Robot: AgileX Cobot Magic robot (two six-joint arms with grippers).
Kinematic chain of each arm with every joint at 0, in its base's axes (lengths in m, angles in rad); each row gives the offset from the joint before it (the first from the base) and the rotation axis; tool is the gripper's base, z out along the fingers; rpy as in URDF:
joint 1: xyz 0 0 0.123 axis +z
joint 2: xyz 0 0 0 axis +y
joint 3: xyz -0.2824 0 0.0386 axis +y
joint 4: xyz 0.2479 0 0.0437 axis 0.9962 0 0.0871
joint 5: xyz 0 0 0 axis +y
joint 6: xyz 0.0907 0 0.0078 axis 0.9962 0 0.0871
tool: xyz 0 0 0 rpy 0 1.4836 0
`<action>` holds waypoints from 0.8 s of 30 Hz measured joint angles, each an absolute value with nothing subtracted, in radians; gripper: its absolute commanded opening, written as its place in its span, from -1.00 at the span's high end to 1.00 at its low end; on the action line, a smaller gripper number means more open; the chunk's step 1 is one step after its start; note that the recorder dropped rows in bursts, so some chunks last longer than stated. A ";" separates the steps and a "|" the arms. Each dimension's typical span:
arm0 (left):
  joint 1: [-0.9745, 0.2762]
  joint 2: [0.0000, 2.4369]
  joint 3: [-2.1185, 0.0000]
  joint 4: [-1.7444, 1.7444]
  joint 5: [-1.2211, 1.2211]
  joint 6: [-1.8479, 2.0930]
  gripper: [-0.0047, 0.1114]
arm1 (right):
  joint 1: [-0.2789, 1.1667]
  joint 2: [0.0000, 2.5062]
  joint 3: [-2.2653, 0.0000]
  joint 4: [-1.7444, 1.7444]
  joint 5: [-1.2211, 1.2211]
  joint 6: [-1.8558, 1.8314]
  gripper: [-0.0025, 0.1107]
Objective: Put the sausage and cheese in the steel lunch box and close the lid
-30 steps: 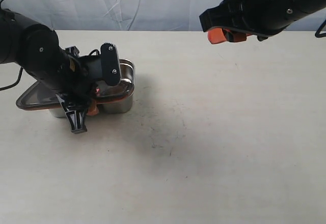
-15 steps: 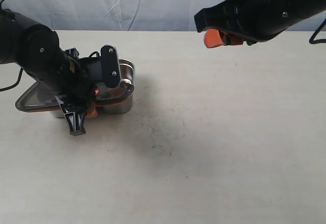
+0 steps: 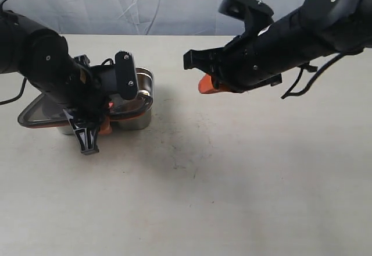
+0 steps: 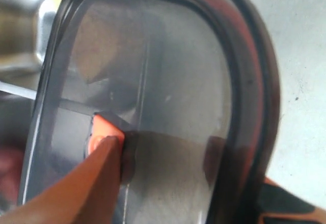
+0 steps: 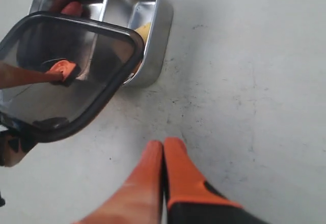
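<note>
The steel lunch box (image 3: pixel 143 118) stands at the table's left. In the right wrist view the sausage (image 5: pixel 75 7) lies in one compartment and a yellow corner of the cheese (image 5: pixel 144 30) shows in the other. The dark lid (image 3: pixel 36 113) lies tilted and skewed across the box (image 5: pixel 164 16), leaving its far end uncovered. My left gripper (image 3: pixel 107 114) is part open at the lid (image 4: pixel 178 76), with one orange finger (image 4: pixel 100 168) lying on top by the orange valve tab (image 5: pixel 61 68). My right gripper (image 3: pixel 204 85) hangs shut and empty above the table, right of the box, its tips (image 5: pixel 164 150) pressed together.
The beige tabletop (image 3: pixel 232 169) stretches bare to the right of and in front of the box. A pale cloth backdrop (image 3: pixel 145 6) closes the far edge. The right arm's black body (image 3: pixel 290 35) reaches in over the table's middle.
The right arm has swung down and to the left from the upper right corner towards the box, gripper now shut. The left gripper and the lid have barely shifted.
</note>
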State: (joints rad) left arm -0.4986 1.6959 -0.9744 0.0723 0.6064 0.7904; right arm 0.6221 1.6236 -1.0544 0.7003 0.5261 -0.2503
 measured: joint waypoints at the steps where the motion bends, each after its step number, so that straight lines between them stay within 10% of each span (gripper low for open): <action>1: -0.499 1.696 -0.974 0.075 0.604 0.783 0.21 | 0.622 1.649 -1.054 0.740 0.520 -0.273 0.96; 24: -0.499 1.696 -0.974 0.079 0.592 0.755 0.21 | 0.620 2.019 -1.095 1.636 0.688 -0.878 0.96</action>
State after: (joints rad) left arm -0.4986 1.6959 -0.9744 0.0789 0.5923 0.7555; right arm 0.6198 2.0189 -1.0950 1.6363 0.6877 -0.8777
